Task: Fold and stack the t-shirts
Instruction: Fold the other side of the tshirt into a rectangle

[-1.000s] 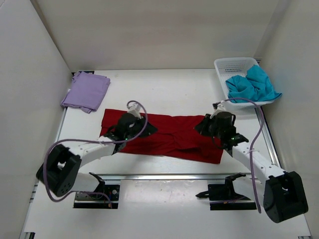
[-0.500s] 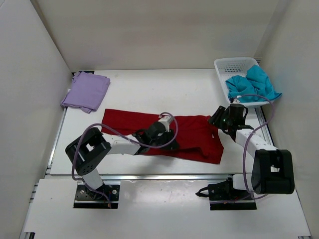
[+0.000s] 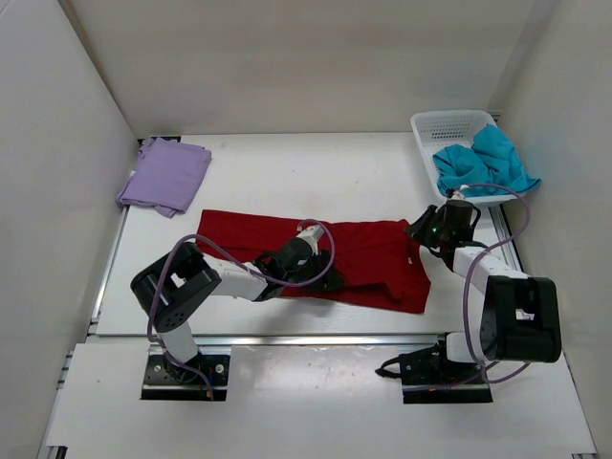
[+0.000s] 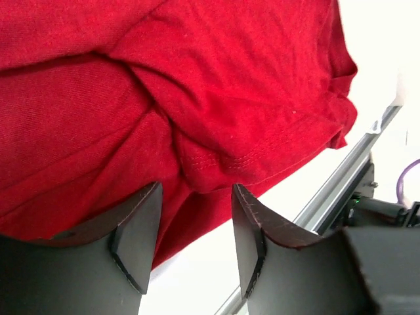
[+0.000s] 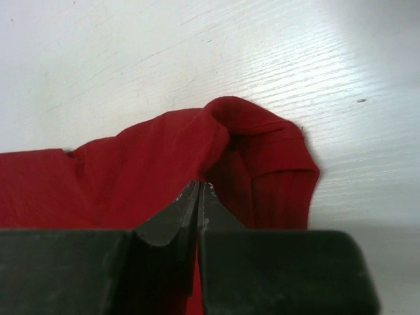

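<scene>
The left pincer [image 4: 197,191] is apart, with the red t-shirt [image 4: 216,79] just under it. The right pincer [image 5: 199,188] is squeezed together at the shirt's corner. It may have missed, so the cloth might slip.

White lattice plastic basket [image 3: 449,127] at 1 o'clock on the white table [image 3: 316,172] — tucked in the corner. Aluminium rail [image 3: 316,338] runs along the 6 o'clock edge. Plain white walls [image 3: 287,57] at 9, 12 and 3 o'clock.
</scene>
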Motion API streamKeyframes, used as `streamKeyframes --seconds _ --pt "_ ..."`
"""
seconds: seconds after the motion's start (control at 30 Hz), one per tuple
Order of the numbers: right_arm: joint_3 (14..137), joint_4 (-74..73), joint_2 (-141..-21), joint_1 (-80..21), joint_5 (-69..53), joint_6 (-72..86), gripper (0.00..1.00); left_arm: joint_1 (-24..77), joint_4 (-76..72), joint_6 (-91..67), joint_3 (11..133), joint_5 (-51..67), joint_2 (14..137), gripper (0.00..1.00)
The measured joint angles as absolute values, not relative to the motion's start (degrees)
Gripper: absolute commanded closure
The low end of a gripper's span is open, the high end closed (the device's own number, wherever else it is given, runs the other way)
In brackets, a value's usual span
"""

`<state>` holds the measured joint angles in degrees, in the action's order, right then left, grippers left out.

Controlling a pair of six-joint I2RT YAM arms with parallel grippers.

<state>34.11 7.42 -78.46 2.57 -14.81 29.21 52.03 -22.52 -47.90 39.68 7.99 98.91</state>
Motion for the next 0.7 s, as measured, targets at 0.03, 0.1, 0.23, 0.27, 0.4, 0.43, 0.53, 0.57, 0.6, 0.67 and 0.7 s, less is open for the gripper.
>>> streamKeyframes --seconds 0.03,0.1,0.23,0.27,0.4,0.43,0.53,0.57,0.6,0.67,0.7 --pt "33.98 7.79 -78.48 3.01 -15.11 29.41 1.0 52.01 -22.72 -48.21 39.64 8.03 98.94 0.44" --pt "33.8 8.29 -78.48 3.84 -15.49 29.89 1.0 52.01 -23.51 -48.84 39.31 8.05 98.83 0.43" --pt "33.74 9.19 -78.46 4.6 -15.79 30.7 1.0 52.05 -24.51 -50.26 38.63 8.14 98.72 0.44" --pt "33.74 9.47 -78.48 4.58 -15.97 30.89 1.0 52.14 -24.69 -50.57 38.63 8.19 98.72 0.45" --pt "33.74 10.15 -78.59 4.38 -16.36 31.53 0.96 52.9 -24.88 -51.7 39.16 8.23 99.18 0.56" --pt "33.74 10.22 -78.61 4.14 -16.38 31.73 0.91 52.99 -24.91 -51.77 39.31 8.19 99.37 0.58" --pt "33.71 10.72 -78.61 3.49 -16.29 32.38 0.76 52.97 -25.47 -52.8 39.55 8.16 100.27 0.7" --pt "33.63 11.03 -78.61 3.11 -16.12 32.75 0.73 52.9 -25.65 -53.25 39.55 8.21 100.57 0.74" --pt "33.39 11.4 -78.59 2.63 -15.94 32.91 0.72 52.75 -25.87 -53.65 39.55 8.27 100.86 0.8" --pt "32.45 12.1 -78.59 1.61 -15.33 32.99 0.71 52.6 -26.0 -54.33 39.53 8.47 101.01 0.87" --pt "31.7 12.43 -78.56 1.41 -15.0 33.01 0.73 52.53 -26.22 -54.5 39.53 8.51 100.99 0.91"
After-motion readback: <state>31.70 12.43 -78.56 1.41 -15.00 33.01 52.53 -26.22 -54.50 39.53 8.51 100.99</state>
